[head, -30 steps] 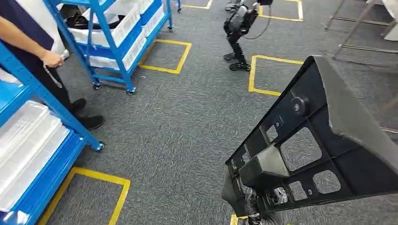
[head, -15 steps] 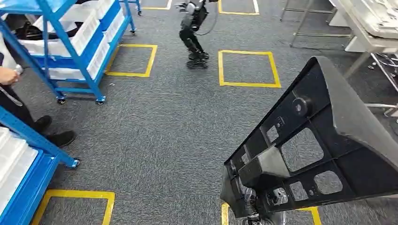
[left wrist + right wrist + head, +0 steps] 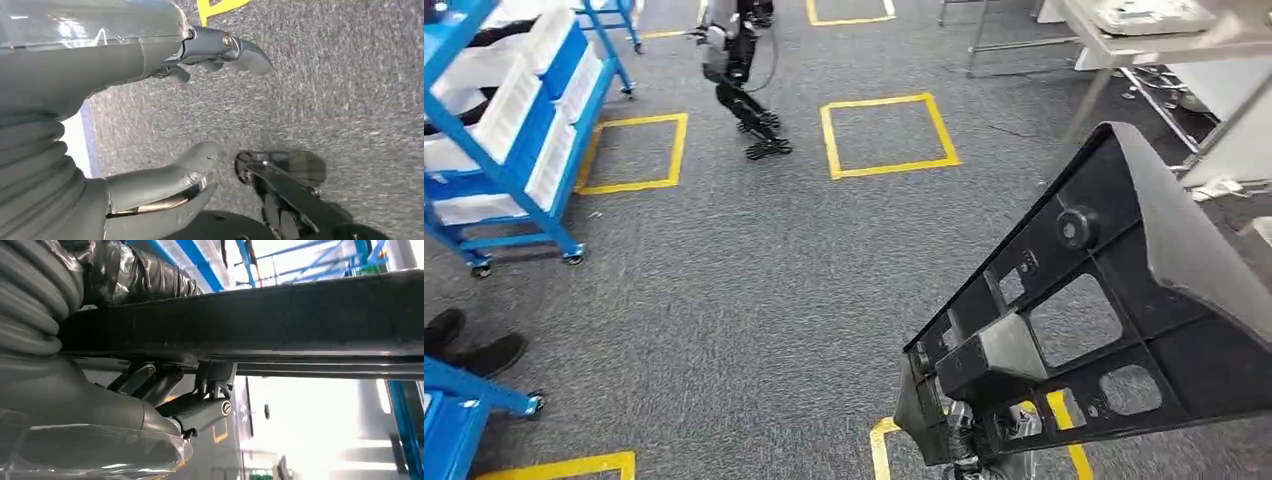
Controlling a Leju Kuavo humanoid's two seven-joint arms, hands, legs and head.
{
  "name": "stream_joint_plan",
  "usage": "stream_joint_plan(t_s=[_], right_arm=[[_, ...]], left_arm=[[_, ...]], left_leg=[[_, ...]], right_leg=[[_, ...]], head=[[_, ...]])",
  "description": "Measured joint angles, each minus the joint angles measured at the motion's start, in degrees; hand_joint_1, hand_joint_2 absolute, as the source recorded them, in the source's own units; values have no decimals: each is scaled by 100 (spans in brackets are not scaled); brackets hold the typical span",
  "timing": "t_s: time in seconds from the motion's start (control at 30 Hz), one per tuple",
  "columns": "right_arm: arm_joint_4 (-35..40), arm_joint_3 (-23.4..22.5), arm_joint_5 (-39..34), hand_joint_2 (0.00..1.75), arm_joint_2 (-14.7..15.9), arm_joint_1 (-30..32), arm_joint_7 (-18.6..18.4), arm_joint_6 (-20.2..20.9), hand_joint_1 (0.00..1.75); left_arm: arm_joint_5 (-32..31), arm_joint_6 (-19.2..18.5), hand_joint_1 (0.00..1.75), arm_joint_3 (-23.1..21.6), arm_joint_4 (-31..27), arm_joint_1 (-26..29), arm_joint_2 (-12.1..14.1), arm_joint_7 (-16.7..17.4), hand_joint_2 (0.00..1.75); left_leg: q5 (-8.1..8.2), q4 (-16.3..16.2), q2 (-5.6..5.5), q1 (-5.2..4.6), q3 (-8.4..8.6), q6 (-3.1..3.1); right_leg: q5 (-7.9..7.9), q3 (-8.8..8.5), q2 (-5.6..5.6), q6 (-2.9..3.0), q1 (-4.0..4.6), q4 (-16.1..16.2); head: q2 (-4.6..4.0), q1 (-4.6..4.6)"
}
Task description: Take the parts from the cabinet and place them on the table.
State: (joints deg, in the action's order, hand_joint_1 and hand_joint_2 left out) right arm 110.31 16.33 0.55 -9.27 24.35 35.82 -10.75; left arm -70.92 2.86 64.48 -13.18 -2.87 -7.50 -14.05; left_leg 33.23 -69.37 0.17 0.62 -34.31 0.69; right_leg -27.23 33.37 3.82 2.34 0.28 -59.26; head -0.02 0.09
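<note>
One big black part point(image 3: 1114, 320) fills the lower right of my head view, a wedge-shaped plastic panel with cut-out windows and a round knob, tilted up and carried above the grey carpet point(image 3: 754, 290). My right hand point(image 3: 969, 440) is under its lower end, fingers point(image 3: 165, 382) clamped on the panel's edge; in the right wrist view that same dark edge point(image 3: 280, 320) runs straight across just past the hand's grey cover. So the part is in my grip, in the air, not on any tabletop.

My left hand point(image 3: 165, 125) hangs over the carpet, thumb and fingers apart, nothing between them.

Around me: yellow taped squares point(image 3: 889, 135) on the floor, one of them right under the part's lower end. A blue wheeled cabinet point(image 3: 509, 140) with white trays stands at the far left, another blue frame corner point(image 3: 469, 400) near my left side, and a person's dark shoes point(image 3: 469, 345) just beside it. Another dark legged robot point(image 3: 739, 80) stands up ahead between two yellow squares. At the top right there is a grey tabletop point(image 3: 1164, 35) on metal legs, with a pale tray on it, well apart from the part I hold.
</note>
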Motion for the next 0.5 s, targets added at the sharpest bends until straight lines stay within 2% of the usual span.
stream_joint_plan(t_s=[0.03,0.07,0.1,0.13,0.2,0.23,0.27,0.3,0.33,0.4,0.43,0.47,0.5], right_arm=[[0,0,4,175,-2,0,-7,2,175],[0,0,9,175,-9,0,-15,2,175],[-4,0,9,175,-9,-9,-17,2,175],[-4,0,24,175,-9,-10,-37,9,175],[-2,-2,31,175,-13,7,-46,9,175],[-2,-4,33,175,-15,19,-48,9,175],[-2,-7,39,175,-13,22,-48,9,175],[2,-7,44,175,-15,22,-46,7,175],[0,-9,44,175,-13,9,-50,11,175],[-4,-9,48,175,-13,16,-63,15,175],[-9,-17,48,175,-13,20,-70,15,175],[-11,-24,50,175,-13,20,-81,15,175],[-18,-24,61,175,-13,21,-85,15,175]], left_arm=[[-2,0,0,0,0,-10,2,0,175],[-2,0,0,2,0,-4,11,0,175],[-2,-2,0,7,0,-13,18,0,175],[-7,-4,0,7,0,-13,13,-2,175],[-5,-7,0,7,0,-27,13,4,175],[-5,-7,0,7,0,-27,9,4,175],[-7,-11,0,7,0,-38,-9,4,175],[-4,-11,0,7,0,-38,-9,0,175],[-7,-17,0,7,0,-29,-11,0,175],[-7,-24,0,7,0,-12,-11,0,175],[-9,-26,0,7,0,-9,-11,2,175],[-11,-26,0,9,0,-10,-11,7,175],[-11,-28,0,9,0,-13,-20,7,175]], left_leg=[[-325,577,-101,-4,235,-42],[-468,1017,-396,-7,386,-84],[-412,1120,-614,0,418,-108],[-414,1155,-547,-19,426,-104],[-420,1169,-446,-57,441,-143],[-471,1257,-366,-28,487,-184],[-530,1335,-257,14,517,-213],[-553,1380,-214,3,529,-254],[-559,1381,-113,-3,517,-271],[-542,1375,61,-12,510,-276],[-533,1373,153,-10,511,-265],[-522,1372,235,-4,518,-248],[-508,1368,306,1,532,-226]], right_leg=[[-1,-15,82,-2,2,-8],[-1,-9,135,-4,-16,-10],[4,24,185,-36,9,-34],[26,62,261,-74,-34,-31],[60,82,398,-167,-76,5],[88,100,479,-212,-45,26],[30,101,293,-203,-54,-47],[-151,213,-41,-221,-20,-250],[-414,428,-225,-253,-32,-679],[-759,822,-322,-308,-76,-1499],[-775,918,-332,-337,-102,-1701],[-669,865,-356,-363,-125,-1610],[-458,672,-387,-383,-151,-1272]], head=[[0,0],[0,2],[0,7],[2,-2],[0,-2],[2,2],[0,4],[0,18],[0,13],[2,13],[0,15],[2,15],[2,13]])
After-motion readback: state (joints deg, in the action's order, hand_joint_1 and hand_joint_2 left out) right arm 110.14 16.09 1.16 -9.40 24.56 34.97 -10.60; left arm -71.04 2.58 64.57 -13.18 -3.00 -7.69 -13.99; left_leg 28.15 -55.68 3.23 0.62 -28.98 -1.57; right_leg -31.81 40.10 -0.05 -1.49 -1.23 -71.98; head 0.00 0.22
